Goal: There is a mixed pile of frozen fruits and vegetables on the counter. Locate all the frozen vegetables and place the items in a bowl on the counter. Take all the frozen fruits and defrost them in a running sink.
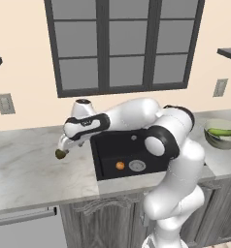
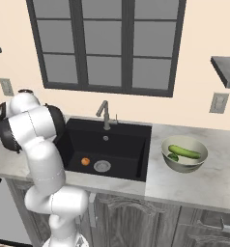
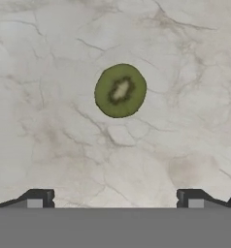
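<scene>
Open end effector (image 3: 115,198) above olive-brown fruit (image 3: 120,90) on counter (image 3: 185,145), seemingly apart, sink (image 1: 107,145) beside.

The sink (image 2: 107,147) is set into the counter (image 1: 25,169), below the window (image 2: 105,43). The faucet (image 2: 104,115) stands at the sink's rear edge. One fruit ball (image 2: 85,161) lies on the basin floor, just left of the drain (image 2: 102,166). The bowl (image 2: 184,154) sits on the counter to the right of the sink and holds the cucumber-shaped piece (image 2: 184,151), with a small round piece (image 2: 173,157) beside it. The second fruit (image 3: 120,90) (a kiwi showing its cut face) lies on the counter left of the sink, directly under the gripper (image 1: 62,147).
</scene>
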